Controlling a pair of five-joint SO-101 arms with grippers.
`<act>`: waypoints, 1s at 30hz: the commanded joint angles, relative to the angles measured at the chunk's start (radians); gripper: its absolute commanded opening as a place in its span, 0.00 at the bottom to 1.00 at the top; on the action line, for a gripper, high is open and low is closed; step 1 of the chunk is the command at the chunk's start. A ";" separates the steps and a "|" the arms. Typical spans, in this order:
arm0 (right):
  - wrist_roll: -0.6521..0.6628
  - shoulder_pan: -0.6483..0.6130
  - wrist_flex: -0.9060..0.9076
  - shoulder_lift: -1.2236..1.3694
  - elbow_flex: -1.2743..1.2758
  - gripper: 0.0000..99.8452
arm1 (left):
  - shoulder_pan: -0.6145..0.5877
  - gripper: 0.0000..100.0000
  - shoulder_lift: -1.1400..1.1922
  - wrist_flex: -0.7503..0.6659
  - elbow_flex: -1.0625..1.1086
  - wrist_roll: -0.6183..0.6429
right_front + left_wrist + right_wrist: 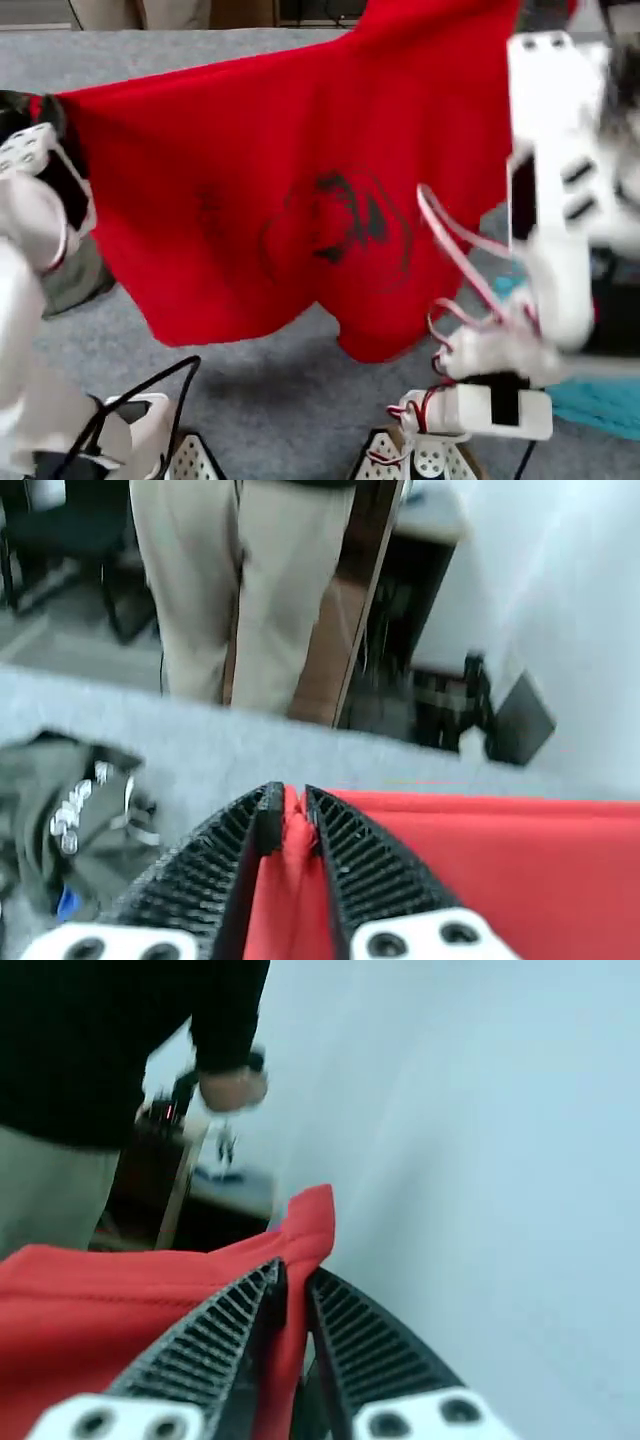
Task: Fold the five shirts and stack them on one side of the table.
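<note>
Left gripper [292, 802], right gripper [295, 1276] clamping red printed cloth shirt [300, 200], holding it spread mid-frame; no fold yet; crumpled olive shirt [80, 280] waiting left.

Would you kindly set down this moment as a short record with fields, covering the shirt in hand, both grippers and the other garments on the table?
Shirt in hand: red shirt, hanging spread out above the table, dark print facing the high view
Left gripper: shut on one upper edge of the red shirt
Right gripper: shut on the opposite upper corner
Other garments: olive-grey garment crumpled on the table near the left arm; teal garment lying near the right arm
Folding state: red shirt not yet folded
</note>
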 commanded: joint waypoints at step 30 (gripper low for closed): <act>0.011 -0.093 -0.439 0.694 0.274 0.00 | -0.012 0.02 0.604 -1.085 0.643 -0.017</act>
